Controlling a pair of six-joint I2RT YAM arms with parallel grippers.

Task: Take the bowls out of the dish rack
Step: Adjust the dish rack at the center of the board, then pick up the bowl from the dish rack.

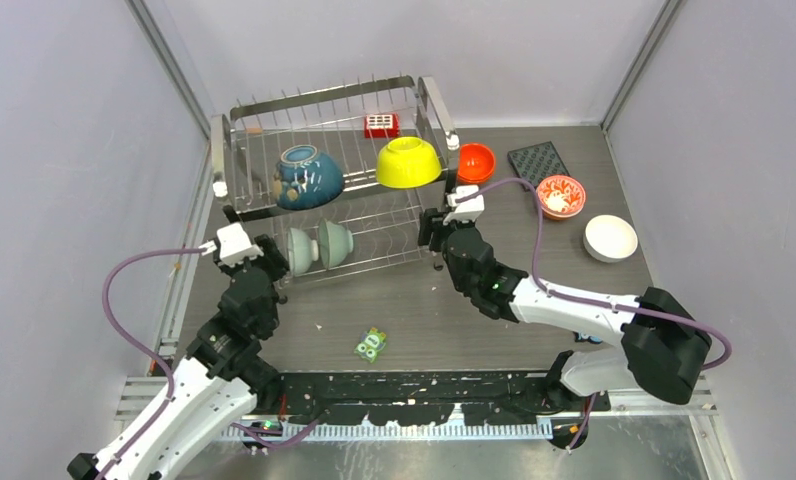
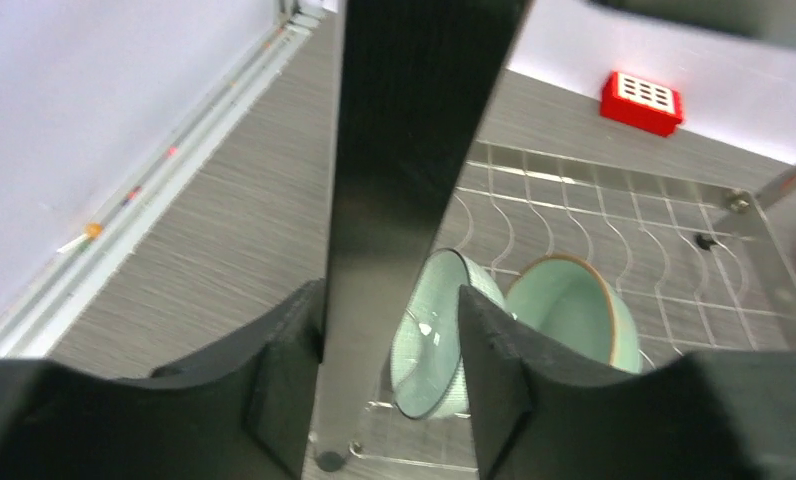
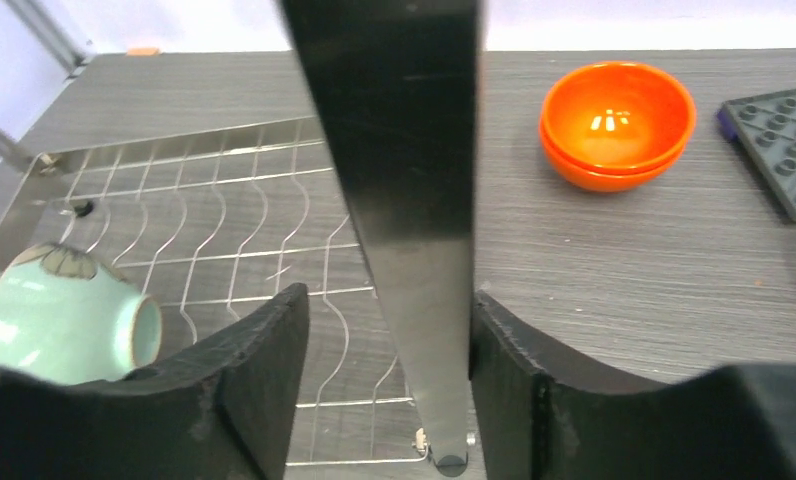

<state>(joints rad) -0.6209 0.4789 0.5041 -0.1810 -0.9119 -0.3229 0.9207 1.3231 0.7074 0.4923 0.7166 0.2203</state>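
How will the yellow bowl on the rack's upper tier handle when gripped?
The yellow bowl looks glazed and glossy, so probably slippery and rigid. It appears upside down near the dish rack's edge; a push may slide it off.

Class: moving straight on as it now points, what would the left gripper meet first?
Likely the dish rack's upright leg, standing between the left gripper's open jaws; the nearer pale green bowl sits behind it, depth unclear.
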